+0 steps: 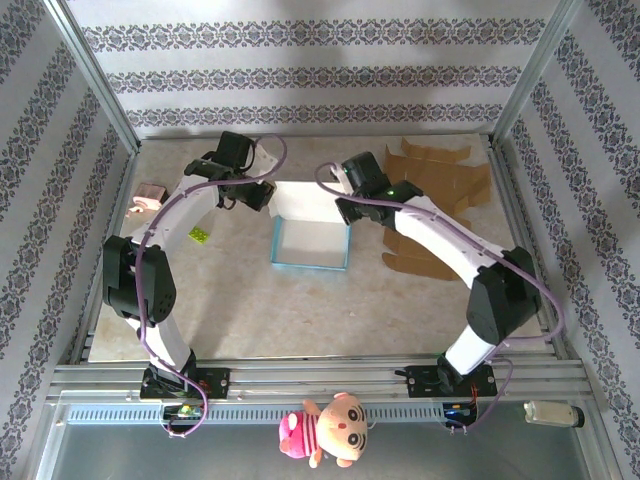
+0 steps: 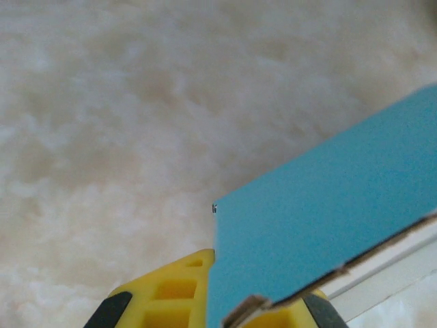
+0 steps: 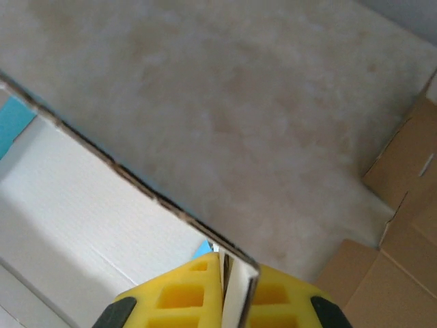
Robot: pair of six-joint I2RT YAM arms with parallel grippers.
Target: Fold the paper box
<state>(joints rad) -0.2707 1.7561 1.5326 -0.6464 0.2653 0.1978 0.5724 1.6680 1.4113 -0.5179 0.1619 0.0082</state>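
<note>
Position of workpiece: the paper box [image 1: 311, 243] sits on the tabletop [image 1: 300, 320] near its middle, somewhat toward the far edge. It is blue outside, white inside and open upward. Its far flap [image 1: 308, 200] stands raised on the side nearest the far edge, between the two arms.

Left pincer [image 2: 229, 309]: closed on the flap's left end. In the left wrist view the blue outer face [image 2: 328, 205] runs down between the yellow fingers [image 2: 171, 297], gripped close to the corner.

Right pincer [image 3: 233, 290]: closed on the flap's right end. The right wrist view shows the white inner face [image 3: 82, 205], with its thin edge pinched between the fingers [image 3: 177, 294], again near the corner.

Brown cardboard sheets [image 1: 440, 185] lie near the far right corner of the tabletop, just beside the right arm.

Hazards, as judged from this stance:
1. Both grips take little material. An uneven pull could slip a corner out of one pincer and leave the flap skewed.
2. Arms moving at different rates would twist the flap, creasing it off the fold line or tearing a corner.
3. With both pincers on the flap, the box body rests free. A fold pressed toward the near edge may slide or tip the whole box.
4. A wide swing of the right arm could snag the cardboard sheets.
</note>
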